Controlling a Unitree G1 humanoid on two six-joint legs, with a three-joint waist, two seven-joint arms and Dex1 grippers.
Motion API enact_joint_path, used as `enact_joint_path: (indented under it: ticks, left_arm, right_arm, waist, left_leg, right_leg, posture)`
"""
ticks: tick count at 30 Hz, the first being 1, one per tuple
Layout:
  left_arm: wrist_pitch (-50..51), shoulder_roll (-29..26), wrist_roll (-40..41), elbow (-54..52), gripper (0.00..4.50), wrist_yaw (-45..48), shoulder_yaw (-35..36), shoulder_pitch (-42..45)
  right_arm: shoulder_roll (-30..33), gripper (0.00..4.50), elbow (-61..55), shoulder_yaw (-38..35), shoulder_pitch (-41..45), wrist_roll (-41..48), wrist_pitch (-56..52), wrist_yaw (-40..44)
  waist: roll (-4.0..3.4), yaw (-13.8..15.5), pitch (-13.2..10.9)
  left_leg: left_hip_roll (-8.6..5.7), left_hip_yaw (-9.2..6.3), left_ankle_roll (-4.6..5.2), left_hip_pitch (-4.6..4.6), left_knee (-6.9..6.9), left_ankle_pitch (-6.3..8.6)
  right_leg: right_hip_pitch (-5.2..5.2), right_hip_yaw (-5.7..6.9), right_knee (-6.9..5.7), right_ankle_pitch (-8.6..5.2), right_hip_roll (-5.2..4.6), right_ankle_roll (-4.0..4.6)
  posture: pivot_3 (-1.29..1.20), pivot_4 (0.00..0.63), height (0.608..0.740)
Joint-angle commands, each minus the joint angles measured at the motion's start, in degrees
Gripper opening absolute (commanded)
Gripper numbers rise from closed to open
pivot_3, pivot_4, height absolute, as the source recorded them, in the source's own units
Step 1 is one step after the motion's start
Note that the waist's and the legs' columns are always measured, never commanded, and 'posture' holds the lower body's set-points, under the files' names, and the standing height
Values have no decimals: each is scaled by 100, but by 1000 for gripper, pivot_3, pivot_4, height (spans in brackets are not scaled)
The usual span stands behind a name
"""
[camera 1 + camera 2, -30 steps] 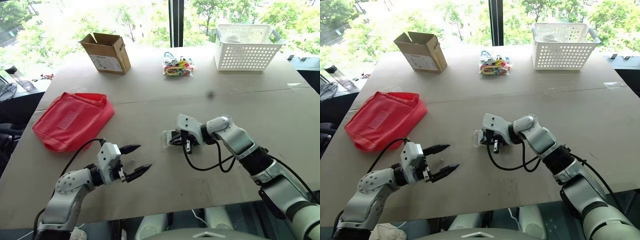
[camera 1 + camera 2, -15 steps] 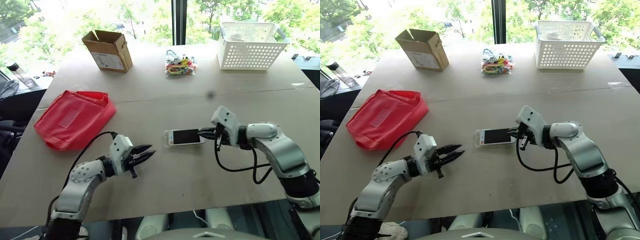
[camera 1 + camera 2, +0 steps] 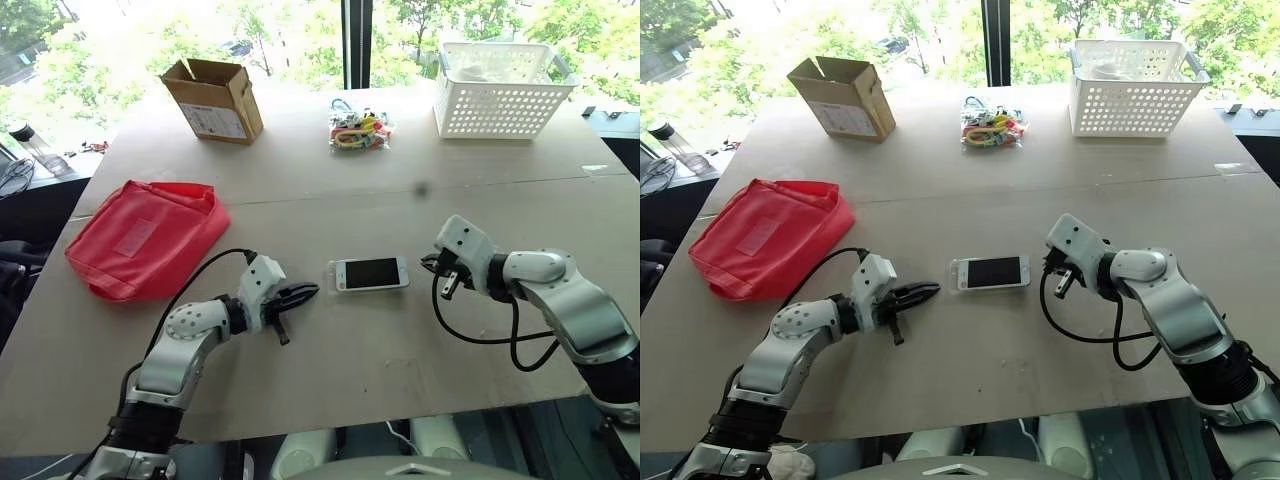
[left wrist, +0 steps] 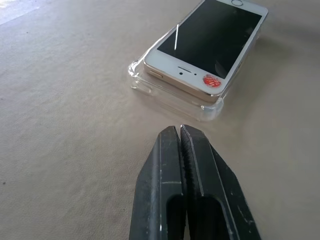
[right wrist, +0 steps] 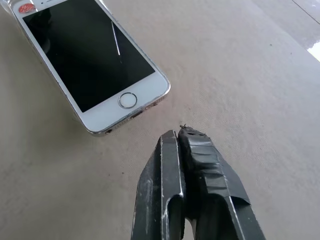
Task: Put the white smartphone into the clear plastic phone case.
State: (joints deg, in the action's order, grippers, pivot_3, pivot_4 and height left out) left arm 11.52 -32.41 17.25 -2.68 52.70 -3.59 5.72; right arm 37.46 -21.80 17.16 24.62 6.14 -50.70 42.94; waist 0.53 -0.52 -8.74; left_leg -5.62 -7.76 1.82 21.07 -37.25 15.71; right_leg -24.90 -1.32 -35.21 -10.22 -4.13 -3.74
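The white smartphone (image 3: 371, 273) is lying screen up near the middle of the flat, matte beige table (image 3: 400, 200), sitting on the clear plastic phone case (image 4: 150, 87); whether it is fully seated in the shell is hard to tell. From the head views the case is barely showing as a faint glint at the phone's left end, while the left wrist view is showing its glossy transparent rim and rounded corners sticking out past the phone's earpiece end, plus a small red sticker on the white bezel. The right wrist view is showing the round home button end and the dark glossy screen. The left gripper (image 3: 308, 291) is pointing at the phone's left end, black fingers pressed together and empty. The right gripper (image 3: 432, 263) is sitting just beside the right end, fingers also together, holding nothing.
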Motion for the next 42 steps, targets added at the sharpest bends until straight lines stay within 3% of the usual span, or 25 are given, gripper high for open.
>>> enact_joint_path:
  ticks: [1,9,21,42]
  left_arm:
    - [3,66,-77,-4,95,-1,-127,58]
    - [115,219,-107,-190,95,-128,-236,63]
    - [242,285,-122,-316,95,-178,-215,78]
    - [216,332,-164,-244,95,-174,-154,73]
  right_arm:
    - [-117,0,62,206,222,-104,195,-29]
    - [-577,0,393,728,599,-204,344,53]
    - [-826,0,396,779,638,-137,310,288]
    - [-614,0,313,557,567,-4,241,619]
  waist:
    - [0,7,0]
    - [0,15,0]
    - [-1,0,1]
    - [0,6,1]
  left_leg:
    - [0,-1,0,0,0,0]
    - [-1,-2,-3,-1,-1,-2]
    - [-1,-1,1,-18,-4,0]
    - [-1,-1,-2,-17,-5,-1]
  right_leg:
    - [0,1,0,0,0,0]
    - [0,2,-1,1,1,1]
    - [12,0,-13,0,5,1]
    - [12,0,-13,0,4,1]
  posture:
    - [0,150,740]
    - [0,150,740]
    - [0,150,740]
    - [0,150,740]
